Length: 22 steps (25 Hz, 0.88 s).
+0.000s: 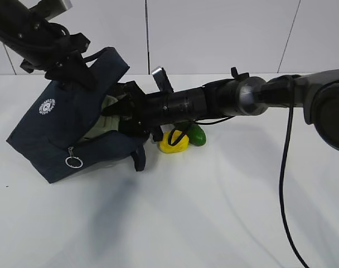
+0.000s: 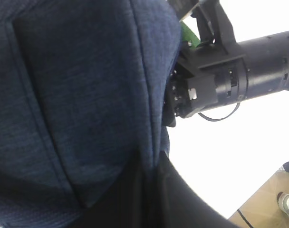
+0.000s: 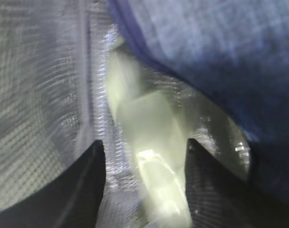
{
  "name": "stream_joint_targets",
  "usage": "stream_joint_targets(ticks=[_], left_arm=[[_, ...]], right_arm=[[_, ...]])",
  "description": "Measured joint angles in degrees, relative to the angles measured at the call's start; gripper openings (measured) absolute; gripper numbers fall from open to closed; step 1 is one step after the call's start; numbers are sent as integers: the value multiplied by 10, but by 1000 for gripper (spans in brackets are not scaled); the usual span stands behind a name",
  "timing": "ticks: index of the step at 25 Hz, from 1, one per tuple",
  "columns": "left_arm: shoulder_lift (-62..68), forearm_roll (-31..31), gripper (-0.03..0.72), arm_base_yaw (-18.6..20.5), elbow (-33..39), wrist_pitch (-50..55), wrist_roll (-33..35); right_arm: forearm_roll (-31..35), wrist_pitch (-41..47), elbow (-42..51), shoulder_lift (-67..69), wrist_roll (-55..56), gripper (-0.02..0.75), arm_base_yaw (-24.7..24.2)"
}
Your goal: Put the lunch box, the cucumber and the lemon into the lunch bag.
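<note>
The navy lunch bag (image 1: 58, 128) stands tilted on the white table, its mouth facing right. My left gripper (image 1: 74, 70) is shut on the bag's top edge and holds it up; in the left wrist view (image 2: 149, 161) navy fabric (image 2: 78, 95) fills about the left half of the frame. My right gripper (image 1: 116, 111) reaches into the bag's mouth. Its jaws (image 3: 144, 152) are open inside the silver lining, with the pale green lunch box (image 3: 149, 123) lying between them and a gap on the left side. The box's lid shows in the opening (image 1: 102, 127). The lemon (image 1: 174, 141) and the cucumber (image 1: 196, 134) lie together under the right arm.
The zipper's ring pull (image 1: 73, 162) hangs at the bag's front. The right arm (image 1: 225, 99) stretches level across the middle, and its cable (image 1: 284, 184) hangs to the table. The table's edge and the floor (image 2: 273, 199) show in the left wrist view.
</note>
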Motion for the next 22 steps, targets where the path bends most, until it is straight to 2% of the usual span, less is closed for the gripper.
stream_joint_targets(ticks=[15,22], left_arm=[[2,1,5,0,0,0,0],[2,-4,5,4,0,7,-4]], right_arm=[[16,58,-3,0,5,404,0],[-3,93,-3,-3,6,404,-23]])
